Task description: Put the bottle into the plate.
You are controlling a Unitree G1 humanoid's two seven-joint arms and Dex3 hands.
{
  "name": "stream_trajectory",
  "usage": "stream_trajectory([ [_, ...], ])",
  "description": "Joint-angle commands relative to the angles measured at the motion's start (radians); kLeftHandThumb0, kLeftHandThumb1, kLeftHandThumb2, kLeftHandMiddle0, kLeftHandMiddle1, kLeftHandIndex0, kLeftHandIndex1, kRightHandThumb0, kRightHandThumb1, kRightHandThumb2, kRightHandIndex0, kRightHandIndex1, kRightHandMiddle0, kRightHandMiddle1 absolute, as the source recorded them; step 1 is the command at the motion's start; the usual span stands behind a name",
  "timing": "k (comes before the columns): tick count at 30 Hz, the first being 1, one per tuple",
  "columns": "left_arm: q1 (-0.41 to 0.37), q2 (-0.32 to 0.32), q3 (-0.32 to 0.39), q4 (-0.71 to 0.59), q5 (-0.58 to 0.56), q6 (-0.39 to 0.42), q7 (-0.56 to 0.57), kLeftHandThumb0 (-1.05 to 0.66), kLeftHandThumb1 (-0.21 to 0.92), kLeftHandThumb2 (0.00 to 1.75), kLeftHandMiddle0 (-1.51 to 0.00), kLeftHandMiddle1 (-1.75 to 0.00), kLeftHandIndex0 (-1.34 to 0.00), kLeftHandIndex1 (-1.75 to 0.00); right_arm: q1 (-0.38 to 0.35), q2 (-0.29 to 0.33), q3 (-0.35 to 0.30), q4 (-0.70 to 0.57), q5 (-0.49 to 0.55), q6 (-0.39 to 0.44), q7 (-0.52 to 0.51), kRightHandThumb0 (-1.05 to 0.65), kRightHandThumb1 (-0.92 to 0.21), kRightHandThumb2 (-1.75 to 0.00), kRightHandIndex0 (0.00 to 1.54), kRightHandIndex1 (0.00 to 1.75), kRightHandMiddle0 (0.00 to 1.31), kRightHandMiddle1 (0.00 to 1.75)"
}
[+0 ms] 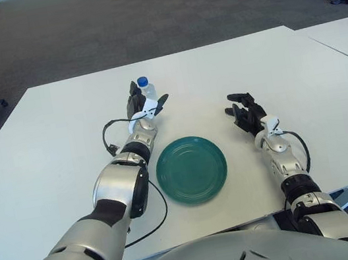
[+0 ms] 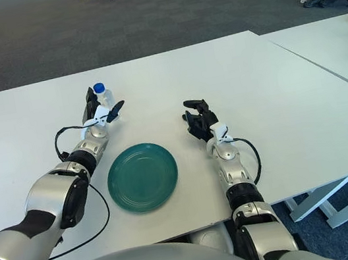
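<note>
Left hand (image 1: pixel 142 106) fingers spread around the upright clear blue-capped plastic bottle (image 1: pixel 146 89); close squarely before lifting toward round green plate (image 1: pixel 192 169).

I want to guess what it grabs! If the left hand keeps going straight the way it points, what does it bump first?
Most likely the bottle. The left hand points away from the robot with fingers open, and the bottle stands right ahead.

Bright, even overhead room light fills both views; the white table (image 1: pixel 56 143) shows near-uniform brightness with only a mild sheen and no hard glare; shadows are soft and short, a faint one hugging the near rim of the green plate (image 1: pixel 191 169). Focus is crisp across the tabletop; the grey floor beyond is dimmer.
</note>
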Motion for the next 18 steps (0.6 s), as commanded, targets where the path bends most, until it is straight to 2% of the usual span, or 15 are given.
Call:
stream_trajectory([
  [1, 0.023, -0.010, 0.007, 0.022, 0.001, 0.031, 0.059, -0.89, 0.90, 0.03, -0.12, -1.08, 0.00, -1.25, -0.001, -0.004, -0.007, -0.013, 0.017, 0.006, 0.001, -0.68, -0.92, -0.76, 0.34, 0.65, 0.00, 1.02],
  [2, 0.023, -0.012, 0.010, 0.021, -0.001, 0.030, 0.076, -0.83, 0.88, 0.02, -0.17, -1.32, 0.00, -1.42, 0.000, -0.004, -0.008, -0.014, 0.017, 0.005, 0.001, -0.68, -0.92, -0.76, 0.34, 0.65, 0.00, 1.03],
  [5, 0.024, -0.019, 0.022, 0.020, -0.010, 0.013, 0.107, -0.73, 0.86, 0.01, -0.26, -1.61, 0.00, -1.64, 0.000, -0.004, -0.008, -0.013, 0.016, 0.001, 0.002, -0.68, -0.92, -0.76, 0.34, 0.64, 0.00, 1.03],
  [10, 0.018, -0.029, 0.031, 0.020, -0.010, 0.007, 0.133, -0.59, 0.85, 0.01, -0.42, -1.72, -0.07, -1.73, 0.000, -0.002, -0.012, -0.011, 0.015, -0.004, 0.000, -0.68, -0.92, -0.75, 0.34, 0.64, 0.00, 1.04],
  [18, 0.006, -0.039, 0.027, 0.023, 0.004, 0.022, 0.167, -0.45, 0.86, 0.03, -0.62, -1.75, -0.27, -1.75, -0.002, 0.001, -0.014, -0.007, 0.015, -0.011, -0.004, -0.68, -0.92, -0.74, 0.35, 0.65, 0.00, 1.05],
])
